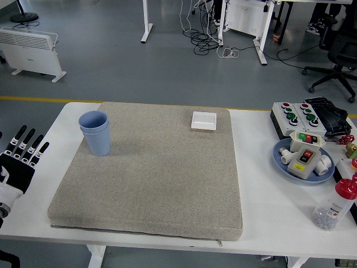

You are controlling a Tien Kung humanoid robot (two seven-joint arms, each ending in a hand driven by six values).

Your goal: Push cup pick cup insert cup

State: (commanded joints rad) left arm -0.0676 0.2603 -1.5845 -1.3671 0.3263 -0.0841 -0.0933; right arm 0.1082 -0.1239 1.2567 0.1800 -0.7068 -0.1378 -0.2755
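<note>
On the grey mat's point(150, 173) far-left corner stand the stacked blue cups point(95, 132), upright, well apart from the left hand point(17, 164), which is at the table's point(268, 218) left edge. The hand is raised flat, its fingers point(27, 144) straight and slightly spread, holding and touching nothing.
</note>
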